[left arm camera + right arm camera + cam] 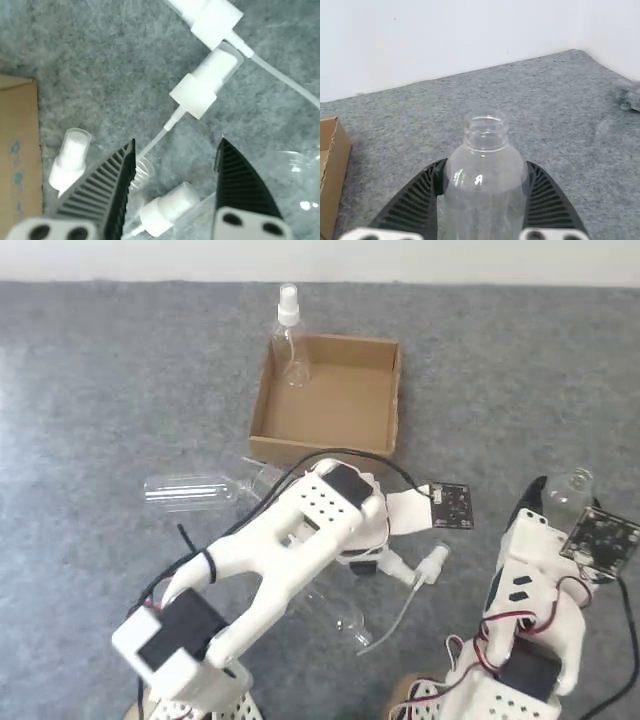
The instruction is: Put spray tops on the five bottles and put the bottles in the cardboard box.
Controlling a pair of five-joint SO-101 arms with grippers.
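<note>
Left gripper point(177, 145) is released, jaws wide apart, hanging above the grey carpet point(100, 60) over a scatter of loose spray tops. One spray top point(202, 87) lies just ahead of the jaws, its thin dip tube running back between them. A second top point(210, 17) touches it on the far side, a third point(70, 157) is near the box wall, and a fourth point(167, 207) is close under the fingers.

Cardboard box point(20, 125) edge is beside them. It has faint blue print on its side, too blurred to read.

Right gripper point(486, 167) is clenched around a clear bottle point(485, 135), grasping its body on both sides. The bottle is upright, neck open, no top on it. In the high view that bottle point(572, 485) is off to the right, well apart from the box.

Cardboard box point(320, 452) sits open at the table's far middle. A capped bottle point(289, 335) stands in its far left corner. An uncapped bottle point(190, 490) lies on its side on the carpet near the box's front left corner. Another clear bottle point(340, 618) lies partly under the left arm. A white spray top with tube point(432, 565) lies between the two arms
</note>
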